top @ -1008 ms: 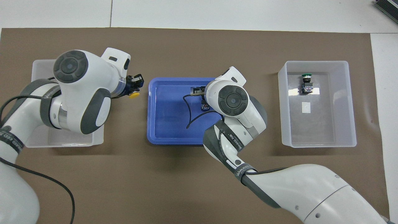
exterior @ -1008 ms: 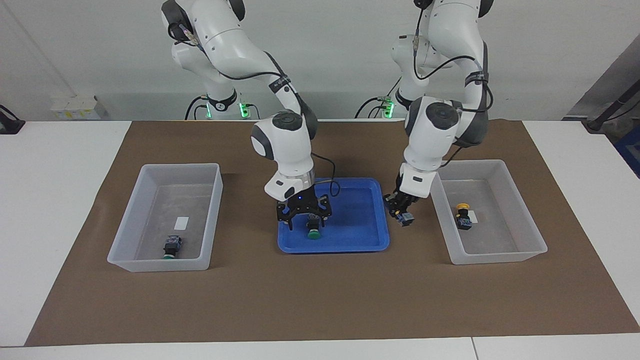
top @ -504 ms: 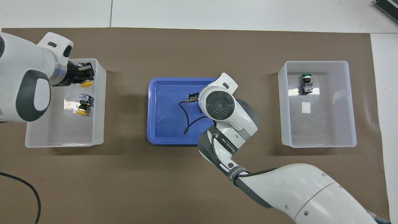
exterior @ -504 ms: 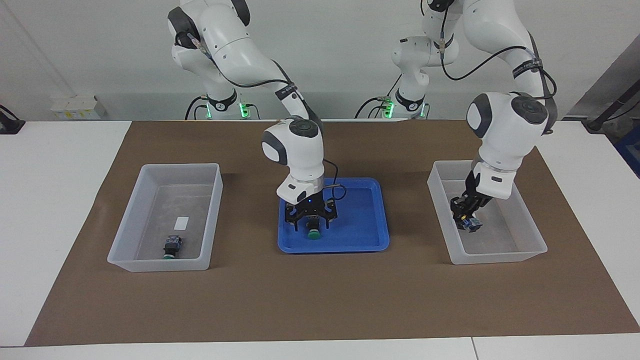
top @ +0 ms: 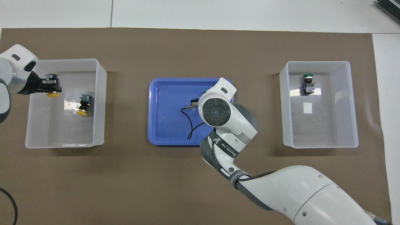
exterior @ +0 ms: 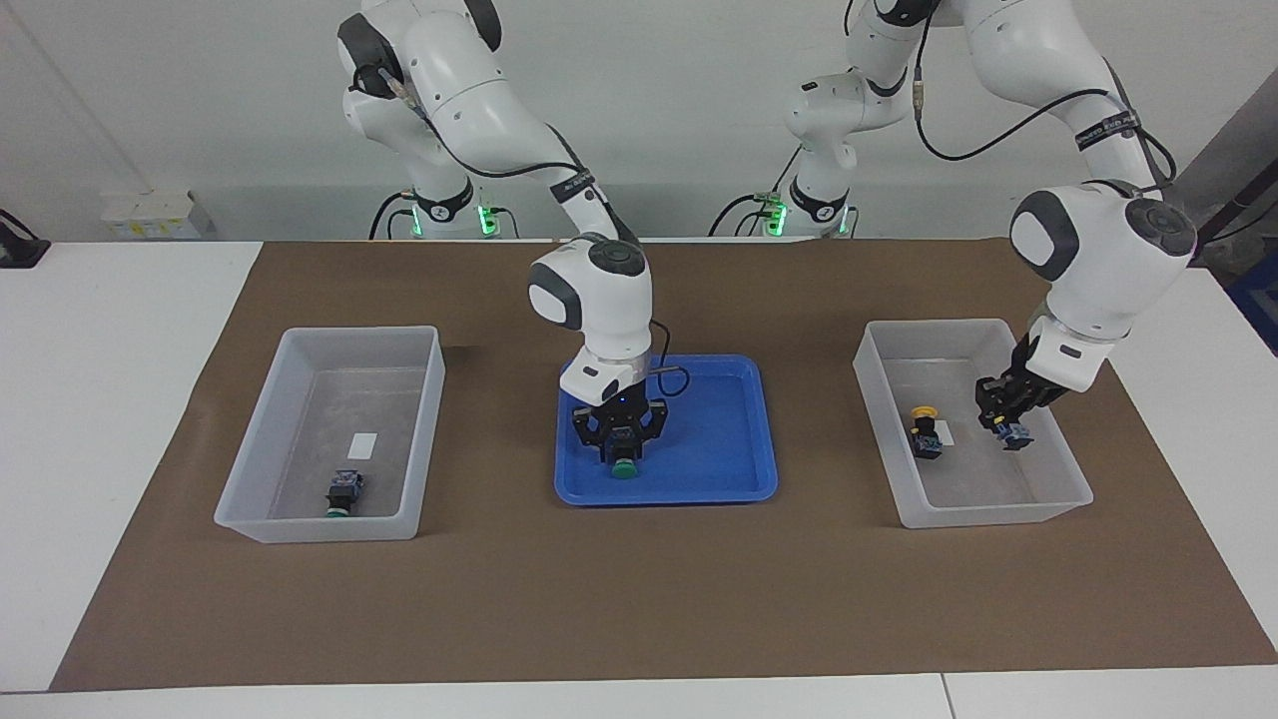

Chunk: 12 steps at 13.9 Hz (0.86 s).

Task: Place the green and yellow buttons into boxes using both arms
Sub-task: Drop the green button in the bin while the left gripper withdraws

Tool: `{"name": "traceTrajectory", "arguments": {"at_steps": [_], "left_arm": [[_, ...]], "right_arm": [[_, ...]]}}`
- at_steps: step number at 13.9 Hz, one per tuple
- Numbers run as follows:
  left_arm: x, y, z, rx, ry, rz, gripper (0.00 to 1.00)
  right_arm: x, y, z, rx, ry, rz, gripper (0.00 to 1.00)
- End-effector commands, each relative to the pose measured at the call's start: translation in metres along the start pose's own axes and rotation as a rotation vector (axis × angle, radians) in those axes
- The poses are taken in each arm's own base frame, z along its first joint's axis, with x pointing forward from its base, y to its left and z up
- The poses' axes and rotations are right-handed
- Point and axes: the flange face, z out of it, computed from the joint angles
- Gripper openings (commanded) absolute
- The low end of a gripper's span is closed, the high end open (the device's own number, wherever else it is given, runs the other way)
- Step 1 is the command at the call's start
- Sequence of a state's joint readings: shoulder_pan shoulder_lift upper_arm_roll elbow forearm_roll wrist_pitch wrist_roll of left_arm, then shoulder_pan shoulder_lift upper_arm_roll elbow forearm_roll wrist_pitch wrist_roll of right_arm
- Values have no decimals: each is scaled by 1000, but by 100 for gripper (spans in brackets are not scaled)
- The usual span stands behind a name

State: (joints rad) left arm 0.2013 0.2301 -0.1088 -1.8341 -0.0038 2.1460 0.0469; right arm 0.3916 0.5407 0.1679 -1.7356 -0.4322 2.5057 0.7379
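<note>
My right gripper (exterior: 624,447) is down in the shallow blue tray (exterior: 719,479), closing on a green button (exterior: 625,463) that still rests on the tray floor. In the overhead view its own wrist hides it. My left gripper (exterior: 1006,421) is shut on a yellow button (exterior: 1014,435) and holds it low over the box (exterior: 973,325) at the left arm's end. There a second yellow button (exterior: 925,431) lies on the floor. The overhead view shows this gripper (top: 50,86), its button (top: 52,93) and the lying button (top: 83,104). The second green button (exterior: 342,494) lies in the box (exterior: 359,332) at the right arm's end.
A brown mat (exterior: 639,599) covers the table's middle, with both boxes and the tray (top: 168,103) on it in a row. A cable (top: 187,125) from the right wrist hangs over the tray. Each box has a white label (top: 308,107) inside.
My left gripper carried the yellow button from beside the tray over the box's rim and across the box. My right gripper sank onto the green button and its fingers narrowed around it.
</note>
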Motion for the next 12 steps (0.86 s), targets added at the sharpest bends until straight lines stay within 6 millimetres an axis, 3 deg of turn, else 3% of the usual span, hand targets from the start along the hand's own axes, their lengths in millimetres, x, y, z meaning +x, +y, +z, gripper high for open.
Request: {"name": "traceTrajectory", "arguments": {"at_steps": [1, 3, 7, 10, 11, 12], "left_arm": [[-29, -8, 11, 10, 10, 29, 0], [-40, -14, 28, 13, 23, 44, 0], [-49, -16, 58, 14, 40, 44, 0], [-55, -15, 67, 14, 50, 44, 0], [-55, -15, 67, 14, 47, 44, 22], [-54, -15, 66, 14, 48, 44, 35]], "right_arm": [[4, 4, -4, -4, 33, 22, 0], [17, 17, -36, -13, 59, 66, 0], [49, 106, -101, -96, 46, 202, 0], [61, 179, -131, -128, -3, 185, 0], [64, 205, -136, -120, -21, 158, 0], [66, 229, -140, -117, -45, 129, 0]]}}
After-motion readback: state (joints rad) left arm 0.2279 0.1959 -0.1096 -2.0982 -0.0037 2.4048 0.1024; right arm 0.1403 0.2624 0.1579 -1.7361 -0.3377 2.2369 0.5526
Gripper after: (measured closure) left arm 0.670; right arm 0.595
